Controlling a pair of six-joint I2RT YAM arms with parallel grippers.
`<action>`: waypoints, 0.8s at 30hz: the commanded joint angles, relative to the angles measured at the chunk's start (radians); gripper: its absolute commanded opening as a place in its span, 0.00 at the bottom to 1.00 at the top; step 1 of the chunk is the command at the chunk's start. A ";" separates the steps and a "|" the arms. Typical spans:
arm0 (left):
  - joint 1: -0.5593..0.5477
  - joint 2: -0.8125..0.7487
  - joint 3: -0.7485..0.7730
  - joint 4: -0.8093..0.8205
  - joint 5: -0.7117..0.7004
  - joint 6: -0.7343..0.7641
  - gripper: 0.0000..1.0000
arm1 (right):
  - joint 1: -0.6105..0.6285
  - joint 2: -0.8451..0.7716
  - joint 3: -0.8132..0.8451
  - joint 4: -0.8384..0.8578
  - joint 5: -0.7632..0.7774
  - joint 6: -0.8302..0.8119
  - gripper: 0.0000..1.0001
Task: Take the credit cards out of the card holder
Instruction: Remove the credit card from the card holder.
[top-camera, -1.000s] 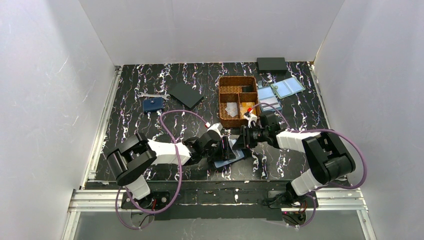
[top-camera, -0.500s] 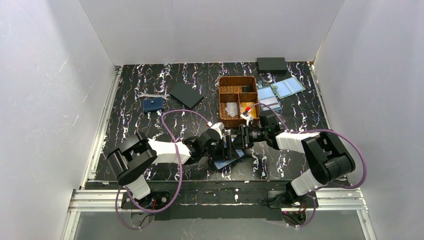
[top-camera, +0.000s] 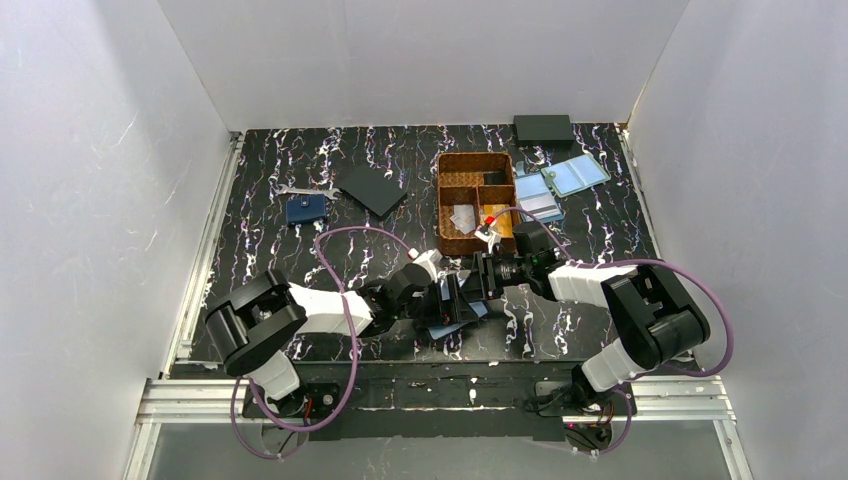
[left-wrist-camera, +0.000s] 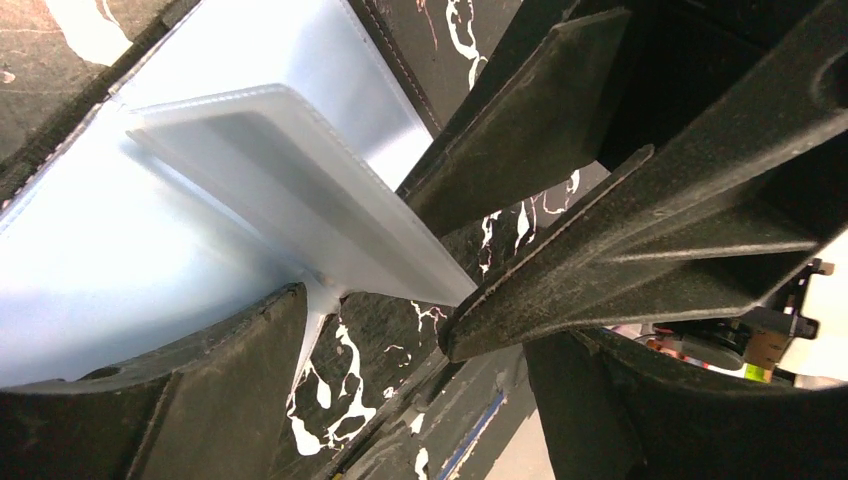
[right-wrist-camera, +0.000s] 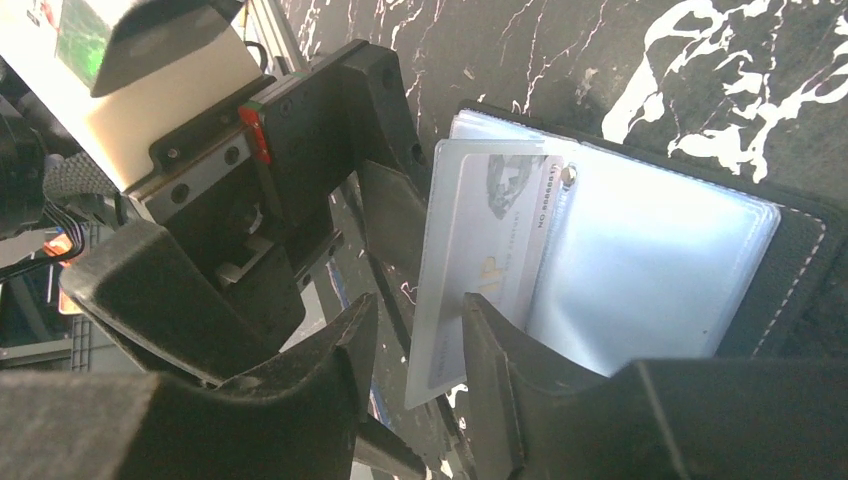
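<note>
The card holder (top-camera: 462, 318) lies open near the front edge, with pale blue sleeves and a black rim (right-wrist-camera: 800, 260). A pale, thin card (right-wrist-camera: 480, 260) stands lifted off its left leaf. My right gripper (right-wrist-camera: 418, 320) is open around the card's lower edge; the card leans on one finger, with a gap to the other. My left gripper (left-wrist-camera: 410, 390) is open, one finger (left-wrist-camera: 150, 400) low beside the blue sleeve (left-wrist-camera: 150, 220). The raised pale leaf (left-wrist-camera: 300, 190) shows there too. In the top view the two grippers (top-camera: 448, 297) (top-camera: 478, 280) meet over the holder.
A brown divided basket (top-camera: 476, 158) stands behind, holding white scraps (top-camera: 462, 215) and something orange (top-camera: 505, 228). Two pale blue holders (top-camera: 540, 197) (top-camera: 581, 174) lie to its right. A black box (top-camera: 543, 127), a black flat square (top-camera: 371, 188) and a navy wallet (top-camera: 306, 208) lie farther back.
My right gripper has moved left and closed in on the left gripper over the card holder. The left arm has barely moved.
</note>
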 joint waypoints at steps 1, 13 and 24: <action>0.028 -0.010 -0.061 -0.061 -0.041 -0.035 0.78 | 0.022 0.002 0.029 -0.064 -0.050 -0.052 0.46; 0.046 -0.028 -0.103 0.015 -0.019 -0.057 0.78 | 0.033 0.008 0.068 -0.234 0.242 -0.228 0.41; 0.057 -0.026 -0.113 0.016 -0.016 -0.065 0.78 | 0.033 -0.066 0.041 -0.132 0.019 -0.159 0.47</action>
